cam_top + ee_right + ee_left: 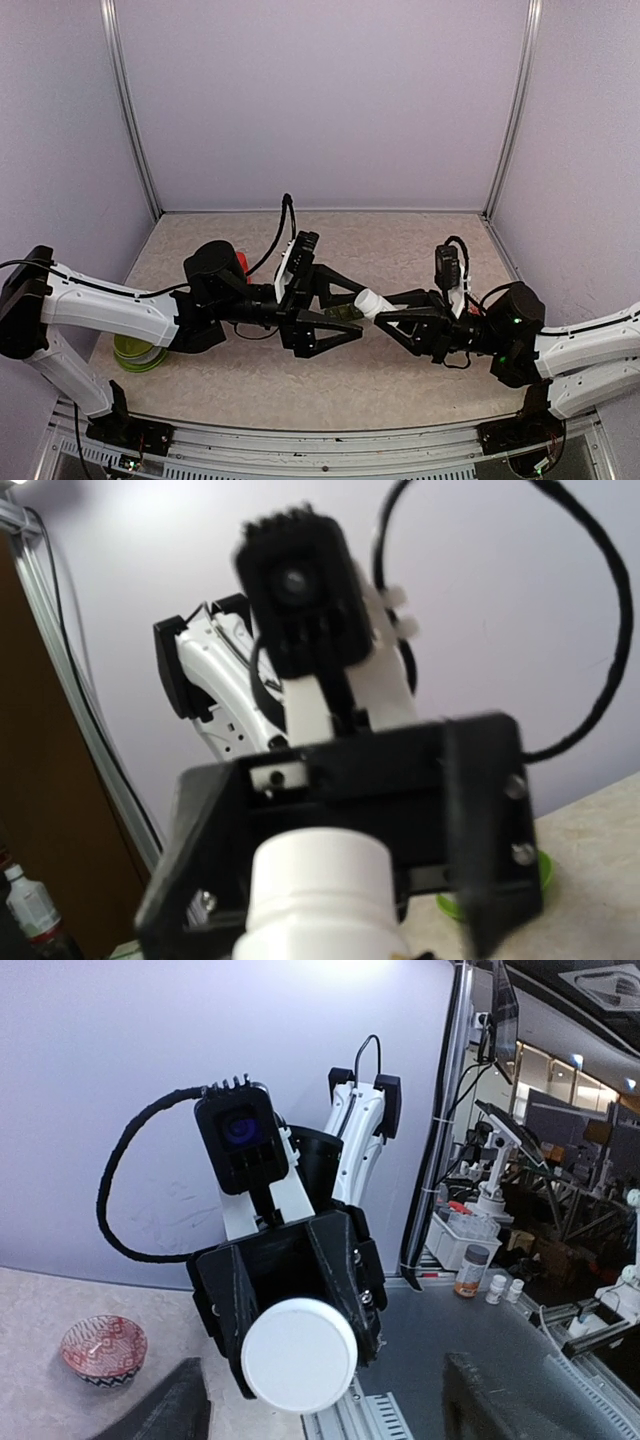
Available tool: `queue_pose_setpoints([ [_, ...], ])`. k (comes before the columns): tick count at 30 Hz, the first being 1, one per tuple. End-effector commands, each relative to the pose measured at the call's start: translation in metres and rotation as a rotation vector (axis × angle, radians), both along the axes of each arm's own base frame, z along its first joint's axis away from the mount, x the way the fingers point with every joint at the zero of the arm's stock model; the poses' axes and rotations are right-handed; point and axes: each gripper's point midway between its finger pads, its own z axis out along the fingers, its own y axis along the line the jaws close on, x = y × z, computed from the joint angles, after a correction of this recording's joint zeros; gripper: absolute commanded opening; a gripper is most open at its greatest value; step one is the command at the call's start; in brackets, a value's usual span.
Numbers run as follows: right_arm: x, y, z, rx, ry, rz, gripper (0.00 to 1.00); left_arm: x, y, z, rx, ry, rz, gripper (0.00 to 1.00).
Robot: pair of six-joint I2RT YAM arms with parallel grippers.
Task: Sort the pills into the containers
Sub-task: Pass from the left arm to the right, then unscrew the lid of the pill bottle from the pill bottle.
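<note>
My right gripper (388,318) is shut on a white pill bottle (372,303) and holds it sideways above the table, with the cap towards the left arm. My left gripper (356,312) is open, with its fingers on either side of the cap and not closed on it. In the left wrist view the round white cap (299,1354) faces the camera between the right gripper's black fingers (222,1305). In the right wrist view the bottle (318,895) fills the bottom. A dark green piece (341,314) under the left gripper may be the containers. No pills show.
A lime-green bowl (136,352) sits at the near left under the left arm. A red bottle (241,262) stands behind the left wrist. A red patterned bowl (103,1348) lies on the table in the left wrist view. Purple walls close in the table.
</note>
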Motion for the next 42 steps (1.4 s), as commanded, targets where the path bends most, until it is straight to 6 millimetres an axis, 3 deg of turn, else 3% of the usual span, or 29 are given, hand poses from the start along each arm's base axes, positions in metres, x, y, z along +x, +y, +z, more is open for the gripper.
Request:
queue_pose_setpoints([
  [1, 0.0, -0.003, 0.005, 0.003, -0.021, -0.019, 0.15, 0.0, 0.011, 0.008, -0.025, -0.012, 0.017, 0.92],
  [3, -0.001, -0.001, 0.003, -0.005, -0.018, -0.006, 0.14, -0.001, 0.013, 0.01, -0.034, -0.016, 0.011, 0.99],
  [17, 0.005, 0.019, -0.005, -0.052, 0.026, 0.012, 0.12, -0.003, 0.003, 0.0, -0.007, -0.065, -0.024, 0.99],
  [28, 0.032, 0.001, -0.017, -0.061, 0.09, -0.181, 0.12, -0.008, -0.002, -0.012, 0.035, -0.089, -0.009, 0.99],
  [42, 0.048, -0.029, -0.007, -0.032, 0.07, -0.354, 0.13, -0.016, 0.001, -0.01, 0.038, -0.102, -0.029, 0.98],
])
